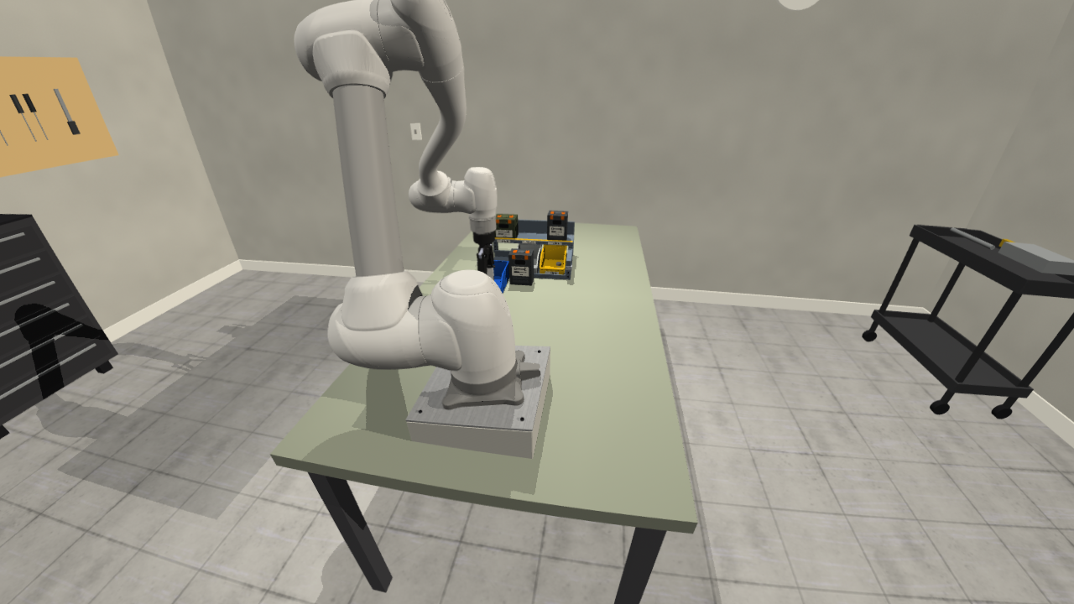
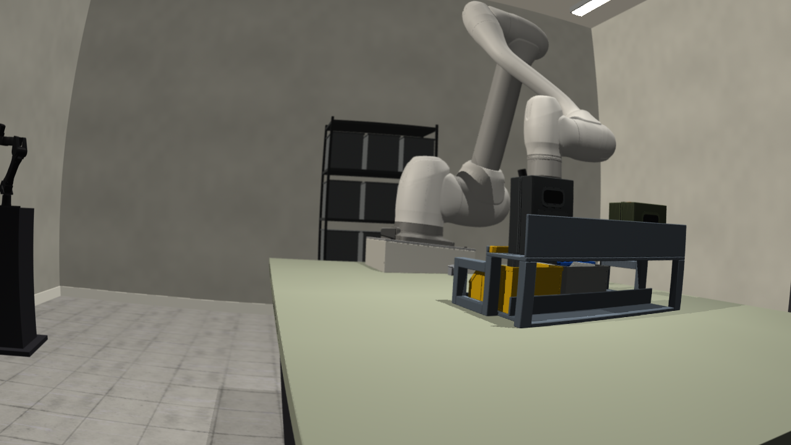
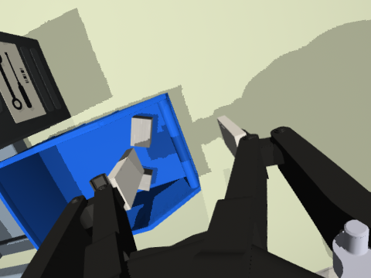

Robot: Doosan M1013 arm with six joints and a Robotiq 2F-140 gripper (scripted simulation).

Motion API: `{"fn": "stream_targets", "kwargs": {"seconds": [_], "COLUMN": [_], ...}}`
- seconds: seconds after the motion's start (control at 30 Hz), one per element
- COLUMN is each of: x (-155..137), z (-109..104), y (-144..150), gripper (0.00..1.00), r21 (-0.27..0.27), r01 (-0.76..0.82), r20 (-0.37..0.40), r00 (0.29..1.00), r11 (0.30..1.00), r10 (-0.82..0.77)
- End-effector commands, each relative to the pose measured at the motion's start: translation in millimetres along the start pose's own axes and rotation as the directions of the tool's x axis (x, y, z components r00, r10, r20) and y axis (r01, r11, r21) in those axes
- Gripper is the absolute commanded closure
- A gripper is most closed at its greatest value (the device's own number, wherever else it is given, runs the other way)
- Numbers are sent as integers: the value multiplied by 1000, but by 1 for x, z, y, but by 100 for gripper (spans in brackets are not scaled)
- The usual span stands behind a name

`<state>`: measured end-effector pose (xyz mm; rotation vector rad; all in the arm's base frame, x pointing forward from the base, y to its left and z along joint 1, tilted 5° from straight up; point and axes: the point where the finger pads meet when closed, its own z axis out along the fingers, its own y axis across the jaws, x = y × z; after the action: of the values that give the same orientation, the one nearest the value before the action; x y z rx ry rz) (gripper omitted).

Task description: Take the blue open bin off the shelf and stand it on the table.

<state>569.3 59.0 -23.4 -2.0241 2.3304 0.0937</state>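
The blue open bin [image 3: 57,181] [image 1: 500,276] lies at the left end of the shelf [image 1: 569,253] [image 2: 602,235], its front end out over the table top [image 1: 601,360] [image 3: 216,15]. Its rear end is at the shelf's grey frame [image 3: 11,255]; I cannot tell whether it rests on it. Grey parts [image 3: 128,175] lie inside the bin. My gripper [image 3: 178,145] [image 1: 484,258] is open and straddles the bin's front wall, one finger inside and one outside, neither pressing on it. In the exterior view only a sliver of the blue bin [image 2: 569,263] shows behind the shelf.
A black bin [image 1: 522,266] [image 3: 23,88] stands beside the blue one and a yellow bin [image 1: 553,258] [image 2: 516,279] further right on the lower level. Two dark bins [image 1: 507,223] [image 1: 557,222] stand on the upper level. The robot base [image 1: 480,405] sits at the table's near end.
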Motion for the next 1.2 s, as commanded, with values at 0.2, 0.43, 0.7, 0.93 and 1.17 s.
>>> {"fn": "stream_targets", "kwargs": {"seconds": [0.2,0.43,0.7,0.93,1.17], "x": [0,0,0,0,0], "z": [0,-24,-40,-51,-95], "y": [0,0,0,0,0], "gripper": [43,43,43,43,43], "r21": [0,0,0,0,0], "r01": [0,0,0,0,0], "r20": [0,0,0,0,0], "r00": [1000,1000,1000,1000,1000], "r11": [1000,1000,1000,1000,1000], "r10": [0,0,0,0,0]}}
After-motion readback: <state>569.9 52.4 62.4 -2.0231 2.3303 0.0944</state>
